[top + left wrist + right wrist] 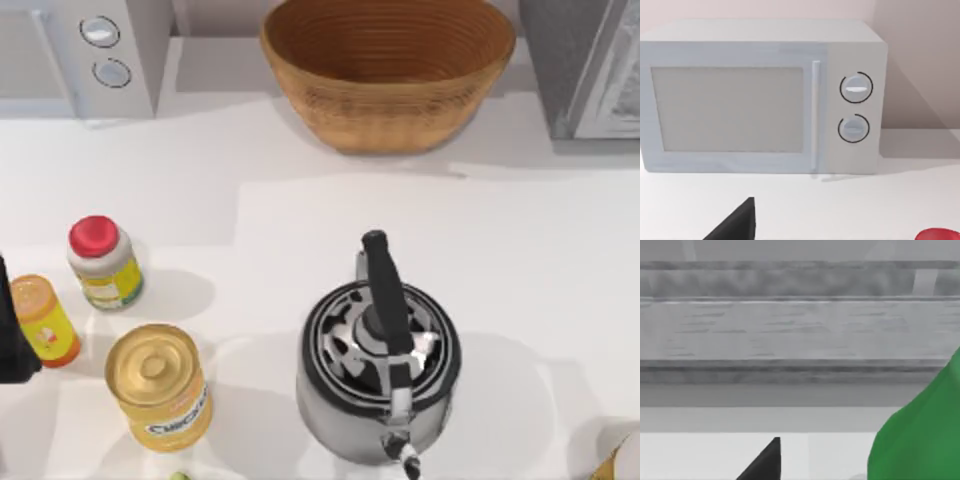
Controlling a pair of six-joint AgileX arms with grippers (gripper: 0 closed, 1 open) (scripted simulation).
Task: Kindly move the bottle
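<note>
From above, I saw the woven basket [388, 70] at twelve o'clock on the table [520, 250], and nothing showed inside it. The kettle [378, 360] stood at six o'clock with its black handle across the lid. At nine o'clock stood the red-capped jar [104, 262], the small orange bottle [44, 320] and, at about seven o'clock, the gold-lidded can [160, 385], all with their lids on. The microwave [85, 55] sat at eleven o'clock, a grey appliance [590, 65] at one o'clock. The middle and three o'clock side lay open, with free room between kettle and basket. My left arm showed as a dark shape [12, 330] at the nine o'clock edge, just beside the orange bottle; its wrist camera faced the microwave [760, 100]. I could not tell whether either pincer was released or clenched. The green bottle [925, 435] loomed close in my right wrist camera, just beside a dark fingertip [767, 462].
</note>
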